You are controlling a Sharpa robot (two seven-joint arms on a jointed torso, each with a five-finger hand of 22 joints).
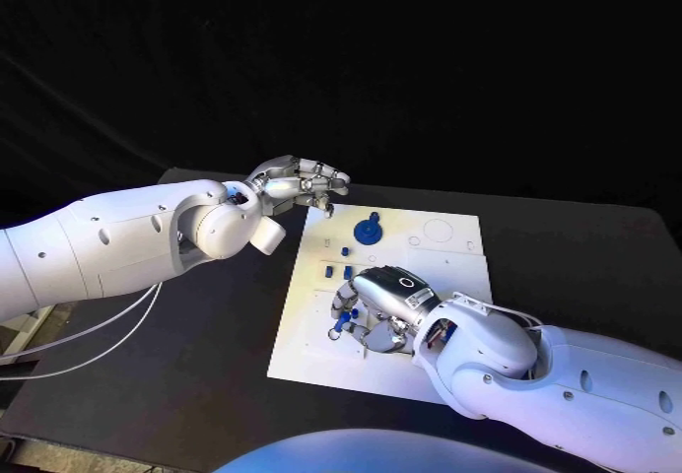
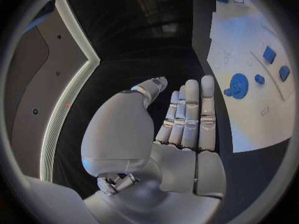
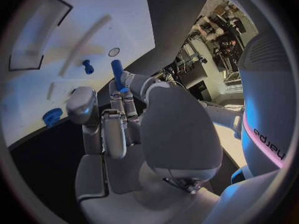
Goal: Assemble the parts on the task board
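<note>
Right wrist view: right hand pinches a blue peg over the board; left hand flat, empty.

Task board and blue parts, head view.
White rectangular task board lies flat at frame centre on the black table, tilted slightly clockwise. A blue gear sits near its upper left; small blue blocks lie below it. A blue peg is pinched upright at the board's lower left.
</note>
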